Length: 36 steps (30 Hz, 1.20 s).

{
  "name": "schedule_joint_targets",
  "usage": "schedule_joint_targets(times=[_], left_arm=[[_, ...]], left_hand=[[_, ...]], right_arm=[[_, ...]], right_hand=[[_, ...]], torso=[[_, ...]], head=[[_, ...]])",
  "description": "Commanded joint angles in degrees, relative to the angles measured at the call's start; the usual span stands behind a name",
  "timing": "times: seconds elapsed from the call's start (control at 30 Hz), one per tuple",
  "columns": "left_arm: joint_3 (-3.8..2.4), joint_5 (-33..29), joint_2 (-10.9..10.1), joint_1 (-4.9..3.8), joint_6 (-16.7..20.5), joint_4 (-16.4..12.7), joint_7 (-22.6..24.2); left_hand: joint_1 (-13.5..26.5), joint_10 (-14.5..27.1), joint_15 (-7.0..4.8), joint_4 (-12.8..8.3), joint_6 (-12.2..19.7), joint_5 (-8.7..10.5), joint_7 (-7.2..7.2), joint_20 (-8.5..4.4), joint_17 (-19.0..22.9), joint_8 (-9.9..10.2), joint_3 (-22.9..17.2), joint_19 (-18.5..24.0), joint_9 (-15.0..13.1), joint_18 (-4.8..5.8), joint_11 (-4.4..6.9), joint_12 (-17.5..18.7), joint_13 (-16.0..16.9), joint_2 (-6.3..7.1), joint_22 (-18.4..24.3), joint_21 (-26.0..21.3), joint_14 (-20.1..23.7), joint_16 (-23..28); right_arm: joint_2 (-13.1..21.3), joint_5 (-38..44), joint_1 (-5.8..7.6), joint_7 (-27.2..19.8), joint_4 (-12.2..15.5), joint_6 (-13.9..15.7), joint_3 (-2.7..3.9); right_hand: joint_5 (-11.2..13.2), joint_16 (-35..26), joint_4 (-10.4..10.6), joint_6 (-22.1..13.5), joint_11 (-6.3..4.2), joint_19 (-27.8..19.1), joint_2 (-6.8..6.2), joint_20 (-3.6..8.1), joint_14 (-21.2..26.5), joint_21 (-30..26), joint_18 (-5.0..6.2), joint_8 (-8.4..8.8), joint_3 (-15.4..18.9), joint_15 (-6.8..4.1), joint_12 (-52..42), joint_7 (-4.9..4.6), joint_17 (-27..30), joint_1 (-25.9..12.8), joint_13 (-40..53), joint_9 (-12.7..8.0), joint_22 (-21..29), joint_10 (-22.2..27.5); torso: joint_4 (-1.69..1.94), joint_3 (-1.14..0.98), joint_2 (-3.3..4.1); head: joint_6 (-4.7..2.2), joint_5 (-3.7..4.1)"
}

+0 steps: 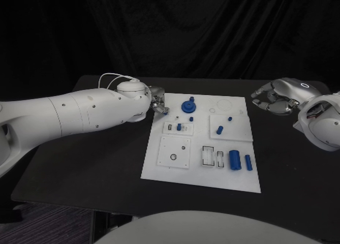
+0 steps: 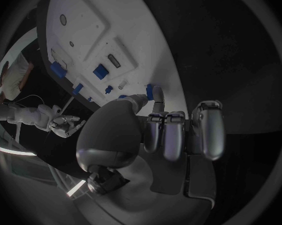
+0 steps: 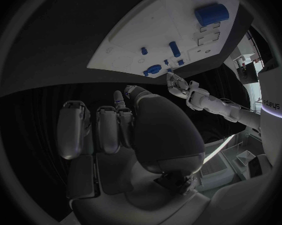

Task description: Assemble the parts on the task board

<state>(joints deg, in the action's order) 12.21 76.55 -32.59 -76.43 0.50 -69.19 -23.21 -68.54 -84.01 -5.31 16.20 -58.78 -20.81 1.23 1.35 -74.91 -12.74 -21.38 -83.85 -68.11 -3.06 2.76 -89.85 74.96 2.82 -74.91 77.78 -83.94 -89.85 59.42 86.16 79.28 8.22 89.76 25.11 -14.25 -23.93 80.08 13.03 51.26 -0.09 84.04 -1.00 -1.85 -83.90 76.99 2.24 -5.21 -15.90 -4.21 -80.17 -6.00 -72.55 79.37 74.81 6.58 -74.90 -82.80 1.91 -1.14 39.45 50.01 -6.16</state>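
Observation:
The white task board (image 1: pixel 159 170) lies in the middle of the black table. On it are a round blue knob-like part (image 1: pixel 188 107), a short blue peg (image 1: pixel 220 130), a thick blue cylinder (image 1: pixel 235 159) and a thinner one (image 1: pixel 248 162). My left hand (image 1: pixel 156 99) hovers at the board's far left corner and pinches a small blue part (image 2: pixel 150 91) between thumb and finger. My right hand (image 1: pixel 276 96) hangs off the board's far right corner with its fingers curled in; I see nothing in it. The board (image 3: pixel 125 45) also appears in the right wrist view.
Square white inset plates (image 1: pixel 173 155) with holes and slots sit on the board. Tiny blue pieces (image 1: pixel 180 126) stand near the board's middle. Bare black tabletop (image 1: pixel 89 168) surrounds the board, and a black curtain hangs behind.

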Motion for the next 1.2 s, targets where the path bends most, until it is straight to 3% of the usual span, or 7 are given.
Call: schedule_joint_targets(times=[0.03, 0.47, 0.83, 1.13, 1.2], left_arm=[[-0.04, -1.5, -0.1, 0.1, -0.8, -0.3, -0.2], [-0.04, -1.8, -1.5, 0.12, 4.0, -1.8, 1.0], [-0.04, -8.6, -4.6, 0.12, 10.9, -5.9, 0.7], [-0.04, -12.4, -7.7, 0.12, 11.9, -10.3, 0.0], [-0.04, -12.8, -8.5, 0.13, 11.8, -11.6, -0.2]], left_hand=[[0.0, -6.0, 0.13, -0.1, -0.2, -0.21, 0.02, -0.01, -15.1, 0.3, -0.5, 0.3, 0.2, 0.13, -0.15, -0.2, 15.0, 0.67, -11.2, -0.3, -6.1, -0.1], [0.1, -6.0, 0.06, -1.3, -0.8, -0.13, -0.03, -0.05, -15.1, 0.7, -4.8, 0.2, 0.5, 0.18, -0.07, -0.2, 15.0, 2.33, -11.3, 0.0, -6.1, -0.1], [0.9, -6.0, -0.1, -1.5, -2.0, 0.3, -0.27, -0.17, -15.1, 0.4, -6.5, 0.0, 0.5, 0.21, 0.12, -0.2, 15.0, 3.24, -11.3, 0.1, -6.1, -0.1], [1.3, -6.0, -0.13, -1.6, -2.3, 1.05, -0.3, -0.21, -15.1, 0.4, -6.9, 0.1, 0.5, 0.17, 0.14, -0.2, 15.0, 3.46, -11.3, -0.1, -6.1, -0.1], [1.8, -6.0, -0.14, -1.7, -2.3, 2.48, -0.32, -0.25, -15.1, 0.5, -7.7, 0.2, 0.6, 0.16, 0.16, -0.2, 15.0, 3.49, -11.3, -0.1, -6.1, -0.1]], right_arm=[[0.0, 0.2, -0.16, 0.2, 0.0, -0.1, 0.04], [0.0, 0.2, -0.19, 0.3, -0.1, -0.1, 0.04], [0.2, 0.2, -0.19, 0.4, 0.0, -0.2, 0.04], [0.4, 0.2, -0.2, 0.5, 0.0, -0.3, 0.04], [0.4, 0.2, -0.2, 0.6, 0.0, -0.3, 0.04]], right_hand=[[-0.3, -0.4, 0.0, 0.1, -0.1, 1.3, -0.43, -0.37, -3.0, -0.1, 0.75, 0.38, -0.3, 0.16, 0.2, -0.07, 0.1, -0.1, -3.5, -0.1, -11.1, 0.3], [-0.3, -0.4, 0.0, 0.1, -0.09, 1.3, -0.41, -0.37, -2.9, -0.2, 0.76, 0.39, -0.4, 0.16, 0.2, -0.07, 0.1, -0.1, -3.5, -0.1, -11.1, 0.3], [-0.3, -0.4, 0.0, 0.1, -0.09, 1.3, -0.41, -0.37, -2.9, -0.2, 0.76, 0.39, -0.4, 0.16, 0.2, -0.07, 0.1, -0.1, -3.5, -0.1, -11.1, 0.3], [-0.3, -0.5, -0.1, 0.1, -0.08, 1.2, -0.36, -0.37, -2.9, -0.3, 0.77, 0.4, -0.4, 0.16, 0.2, -0.08, 0.3, -0.1, -3.6, -0.1, -11.1, 0.3], [-0.3, -0.5, -0.1, 0.1, -0.08, 1.2, -0.36, -0.37, -2.9, -0.3, 0.77, 0.4, -0.4, 0.16, 0.2, -0.08, 0.3, -0.1, -3.6, -0.1, -11.1, 0.3]], torso=[[-0.03, 0.03, -0.03], [0.0, 0.02, -0.13], [-0.05, 0.0, -0.05], [0.04, -0.03, -0.09], [0.02, -0.01, -0.09]], head=[[-0.01, -0.07], [-0.01, -0.21], [-0.01, -0.08], [-0.01, -0.08], [-0.01, -0.23]])
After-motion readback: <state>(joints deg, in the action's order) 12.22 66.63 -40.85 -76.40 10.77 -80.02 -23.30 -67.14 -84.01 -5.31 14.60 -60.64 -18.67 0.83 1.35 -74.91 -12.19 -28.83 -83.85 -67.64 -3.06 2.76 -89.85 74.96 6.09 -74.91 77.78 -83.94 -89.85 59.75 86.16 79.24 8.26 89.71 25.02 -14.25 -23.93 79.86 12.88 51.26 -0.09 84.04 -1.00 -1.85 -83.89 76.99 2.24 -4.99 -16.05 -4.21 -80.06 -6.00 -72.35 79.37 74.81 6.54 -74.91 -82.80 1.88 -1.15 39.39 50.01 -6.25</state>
